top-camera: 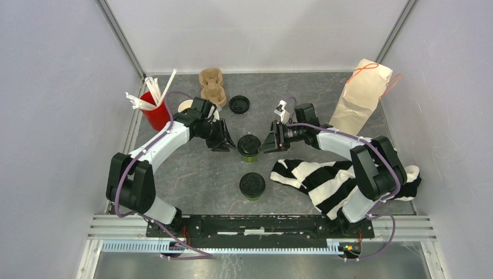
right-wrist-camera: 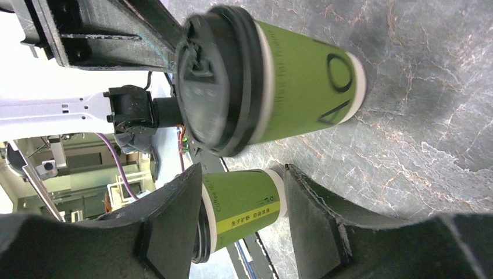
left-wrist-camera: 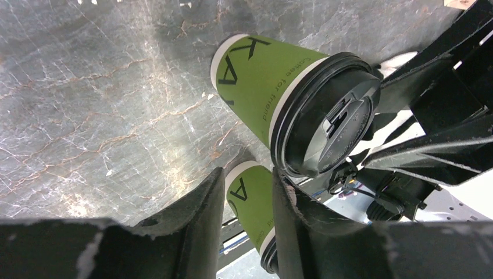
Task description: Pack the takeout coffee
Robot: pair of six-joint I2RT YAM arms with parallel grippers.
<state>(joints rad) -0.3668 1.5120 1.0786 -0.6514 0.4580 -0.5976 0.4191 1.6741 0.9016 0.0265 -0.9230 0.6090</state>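
Observation:
Two green takeout coffee cups with black lids stand upright mid-table, one [top-camera: 249, 146] farther back and one [top-camera: 252, 185] nearer the arm bases. My left gripper [top-camera: 225, 144] hangs just left of the back cup, and my right gripper [top-camera: 269, 144] just right of it. Both are open and hold nothing. In the left wrist view the back cup [left-wrist-camera: 261, 87] lies beyond the fingertips of the gripper [left-wrist-camera: 247, 174], and the near cup [left-wrist-camera: 253, 197] shows through the gap. In the right wrist view it is the same: gripper [right-wrist-camera: 241, 171], back cup [right-wrist-camera: 290, 81], near cup [right-wrist-camera: 244, 206].
A brown pulp carrier [top-camera: 212, 86] and a loose black lid [top-camera: 239, 104] lie at the back. A red cup with white straws [top-camera: 154, 111] stands back left, a cream-rimmed cup [top-camera: 185, 106] beside it. A paper bag [top-camera: 360, 96] leans back right, and a striped cloth [top-camera: 325, 177] lies front right.

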